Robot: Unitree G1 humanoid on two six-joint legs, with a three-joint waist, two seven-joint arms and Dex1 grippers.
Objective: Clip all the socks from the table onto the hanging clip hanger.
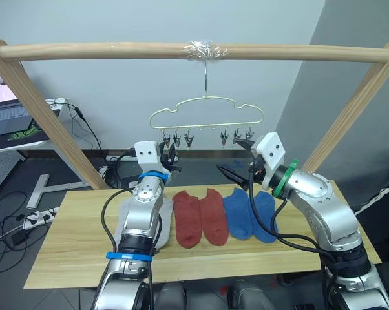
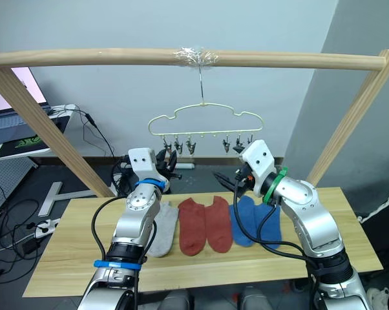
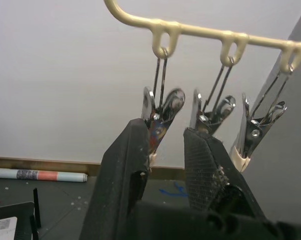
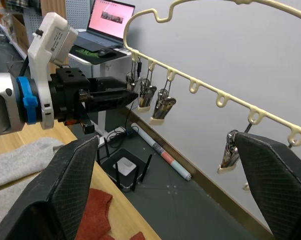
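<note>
The left gripper (image 3: 163,150) had its black fingers narrowly parted around the leftmost metal clip (image 3: 160,117) of the pale yellow-green wire hanger (image 1: 206,110), probably to squeeze it open. The right gripper (image 4: 165,200) hung wide open and empty, and all the knit ankle socks (image 1: 201,216) lay on the light plank table (image 1: 78,245).

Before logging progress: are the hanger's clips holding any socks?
No: the clips hang bare; red socks and blue socks lie flat on the table.
</note>
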